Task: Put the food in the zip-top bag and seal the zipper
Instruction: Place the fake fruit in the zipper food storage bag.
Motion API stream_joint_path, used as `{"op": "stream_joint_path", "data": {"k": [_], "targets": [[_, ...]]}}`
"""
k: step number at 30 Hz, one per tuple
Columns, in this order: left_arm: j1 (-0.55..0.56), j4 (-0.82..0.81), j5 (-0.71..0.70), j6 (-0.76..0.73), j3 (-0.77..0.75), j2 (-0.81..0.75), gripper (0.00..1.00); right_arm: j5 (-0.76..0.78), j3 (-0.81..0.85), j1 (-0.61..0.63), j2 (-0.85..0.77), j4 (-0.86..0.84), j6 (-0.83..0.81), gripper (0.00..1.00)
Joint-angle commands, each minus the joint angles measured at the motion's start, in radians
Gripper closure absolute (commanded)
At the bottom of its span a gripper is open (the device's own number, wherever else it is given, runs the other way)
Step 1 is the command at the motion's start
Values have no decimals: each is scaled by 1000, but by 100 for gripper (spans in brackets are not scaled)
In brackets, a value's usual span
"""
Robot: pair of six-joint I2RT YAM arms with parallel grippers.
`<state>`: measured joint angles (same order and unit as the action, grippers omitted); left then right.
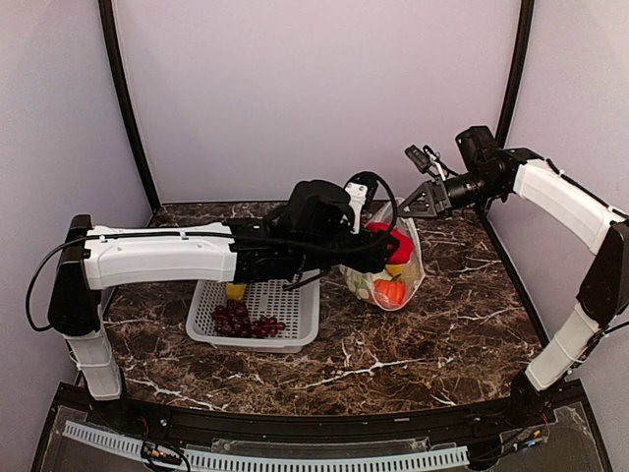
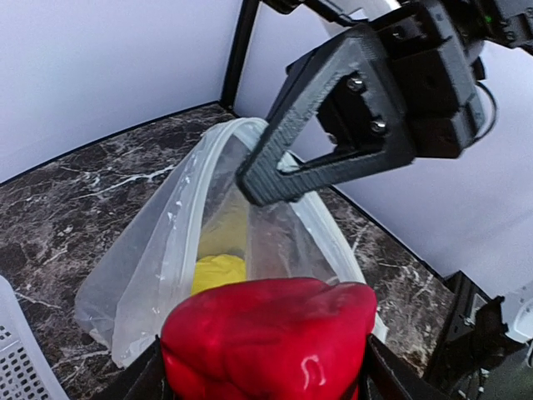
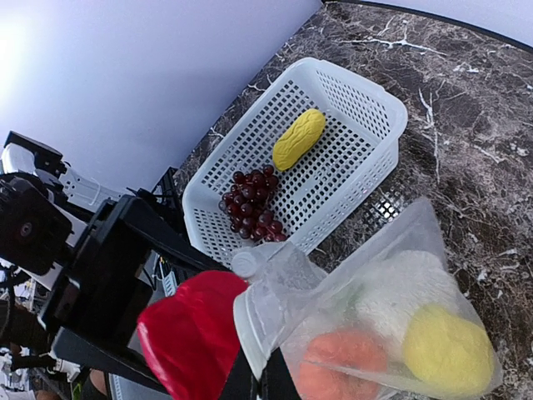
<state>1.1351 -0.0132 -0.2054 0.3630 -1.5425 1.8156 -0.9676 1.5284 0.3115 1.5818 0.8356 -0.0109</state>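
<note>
Btwn lilac walls, dk marble table holds bag.

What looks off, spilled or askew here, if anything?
Nothing stands out. The right gripper pinches the bag rim open, and the left gripper holds the red pepper at its mouth. Grapes and corn lie in the basket.

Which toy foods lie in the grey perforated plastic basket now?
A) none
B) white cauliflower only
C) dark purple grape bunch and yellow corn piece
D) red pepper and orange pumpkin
C: the right wrist view shows the dark purple grape bunch and the yellow corn piece lying in the grey perforated plastic basket.
</note>
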Motion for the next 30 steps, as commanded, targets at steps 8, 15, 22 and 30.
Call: {"op": "stream_joint_path", "data": {"k": [8,15,22,30], "targets": [[18,219,-403,60,-227,215,56,-126,-35,-2,-34,-70,71,100],[9,157,-474,42,-287,300,51,-165,-36,-2,-39,-74,76,100],[-9,129,-378,36,-333,349,26,-172,-44,-9,-50,-74,68,100],[-6,150,-276,-34,-322,268,8,-171,-52,-44,-16,-84,59,100]]}}
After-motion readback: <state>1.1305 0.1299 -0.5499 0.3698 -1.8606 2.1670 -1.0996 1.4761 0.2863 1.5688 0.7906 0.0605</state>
